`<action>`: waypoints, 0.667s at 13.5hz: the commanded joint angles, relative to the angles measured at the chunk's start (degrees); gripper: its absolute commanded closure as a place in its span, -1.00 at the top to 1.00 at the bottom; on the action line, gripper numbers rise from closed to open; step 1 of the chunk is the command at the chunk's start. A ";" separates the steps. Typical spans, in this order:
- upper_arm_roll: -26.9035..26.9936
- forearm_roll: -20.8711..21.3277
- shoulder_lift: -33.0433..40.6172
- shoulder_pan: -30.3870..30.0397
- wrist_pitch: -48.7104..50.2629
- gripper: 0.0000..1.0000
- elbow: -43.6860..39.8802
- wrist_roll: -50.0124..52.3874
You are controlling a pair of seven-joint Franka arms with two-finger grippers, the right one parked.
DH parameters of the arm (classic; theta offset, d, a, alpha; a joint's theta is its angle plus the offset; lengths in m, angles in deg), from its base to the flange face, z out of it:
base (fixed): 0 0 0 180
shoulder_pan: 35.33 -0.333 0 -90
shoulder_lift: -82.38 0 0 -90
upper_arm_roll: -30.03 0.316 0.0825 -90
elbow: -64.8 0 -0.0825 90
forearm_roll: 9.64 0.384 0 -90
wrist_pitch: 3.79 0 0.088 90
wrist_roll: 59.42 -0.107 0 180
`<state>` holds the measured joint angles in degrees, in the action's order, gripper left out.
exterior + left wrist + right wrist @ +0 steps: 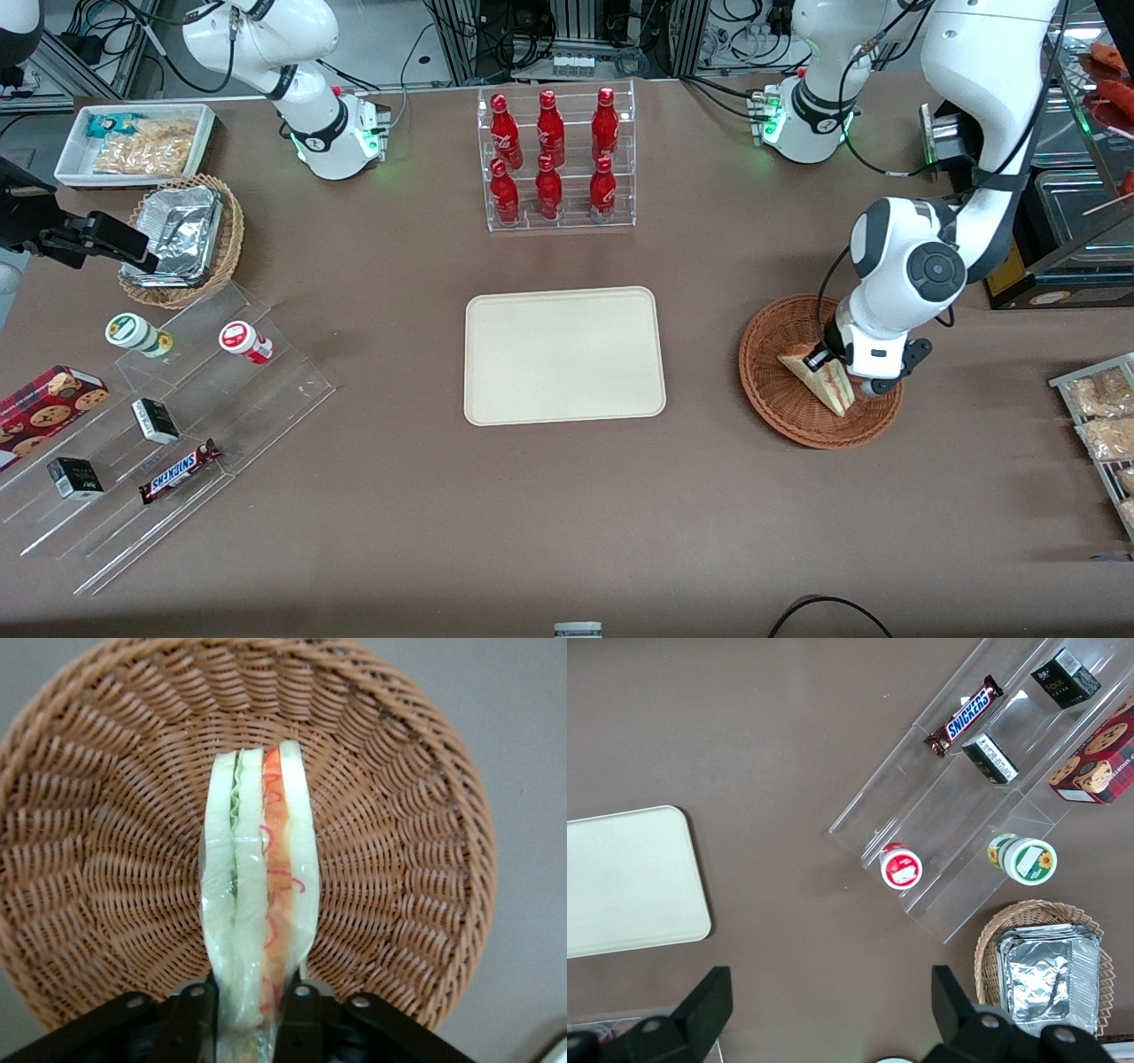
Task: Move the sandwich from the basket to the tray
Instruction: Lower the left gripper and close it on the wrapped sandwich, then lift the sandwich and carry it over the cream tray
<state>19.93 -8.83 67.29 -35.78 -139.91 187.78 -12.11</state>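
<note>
We are seeing the left arm's gripper (819, 361) reaching down into the reddish-brown wicker basket (771, 394), which is sitting toward the working arm's end of the table. In the wrist view its two fingers (197, 1020) are pressing on either side of the sandwich (259, 895), closed down to the width of the wedge, so it is gripping the bread at its broad end. The sandwich is standing on edge between them, its green and orange-red filling stripe facing the camera. From the front view the sandwich (819, 379) is lying over the basket's floor; whether it is resting on the weave or just above it we cannot quite tell. The cream tray (564, 354) is lying well apart from the basket, at the table's middle.
</note>
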 commanded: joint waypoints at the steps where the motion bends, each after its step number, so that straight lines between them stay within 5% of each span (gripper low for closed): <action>1: -0.10 0.95 2.51 0.36 11.62 -0.89 -7.03 0.06; 4: -1.24 0.86 2.61 4.39 20.44 -0.88 -14.85 1.11; 9: -1.24 1.74 -1.85 18.61 20.72 -0.86 -20.66 6.21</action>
<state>18.20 -8.55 69.45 -22.64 -120.06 170.98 -7.93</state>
